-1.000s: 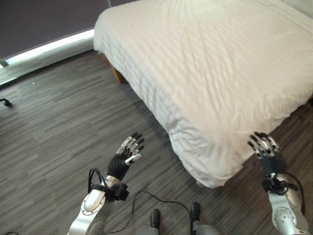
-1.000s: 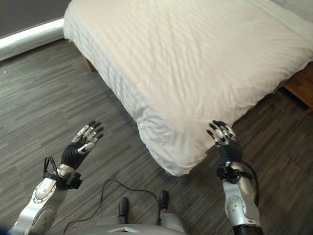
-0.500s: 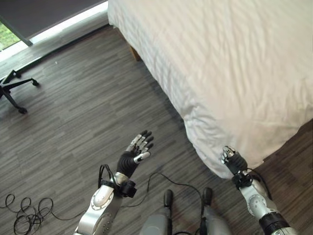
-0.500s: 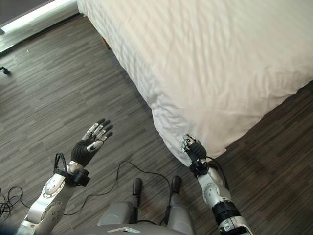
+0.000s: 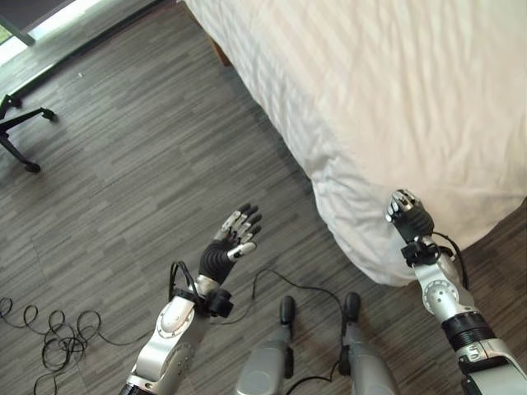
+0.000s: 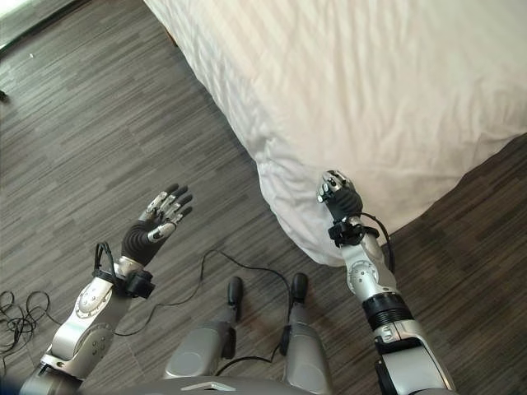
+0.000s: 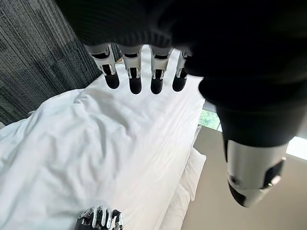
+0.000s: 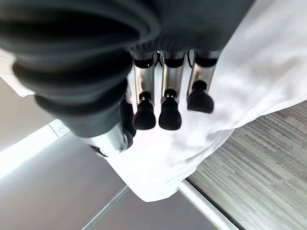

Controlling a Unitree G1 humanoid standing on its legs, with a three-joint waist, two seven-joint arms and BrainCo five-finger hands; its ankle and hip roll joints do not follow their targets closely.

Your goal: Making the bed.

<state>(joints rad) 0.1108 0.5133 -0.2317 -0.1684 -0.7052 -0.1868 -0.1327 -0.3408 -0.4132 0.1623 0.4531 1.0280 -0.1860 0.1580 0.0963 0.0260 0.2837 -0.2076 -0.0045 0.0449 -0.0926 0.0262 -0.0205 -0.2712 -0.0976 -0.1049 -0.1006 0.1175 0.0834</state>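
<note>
A: Big white bed (image 5: 428,90) across the upper right of both eye views, white duvet (image 6: 387,99) already spread over it, hanging down at the near corner (image 5: 370,247) almost to the dark wood-grain floor (image 5: 132,164). Looks mostly smooth, faint wrinkles only.

B: And the hands?

A: Right hand (image 5: 409,217) raised against the hanging duvet corner, fingers bent inward in the eye views and curled in its own wrist view, holding no cloth. Touching the fabric or just beside it: cannot tell. Left hand (image 5: 233,243) well apart from the bed, held up over bare floor, fingers (image 7: 133,72) straight and loosely spread, empty.

B: Smaller things?

A: Leg of an office chair (image 5: 20,140) at the far left edge. Tangle of loose cable (image 5: 58,346) on the floor at lower left.

B: Risks from here?

A: Probably a poor catch: curled fingers closing on a thin fold could slip off, or a one-sided tug could drag the duvet askew and bunch the corner, since the left hand stands too far off to steady it. Feet close to the overhang, so snagging the hem seems possible.

B: Any writing, labels, brands?

A: None readable anywhere; plain duvet, no tag visible.
</note>
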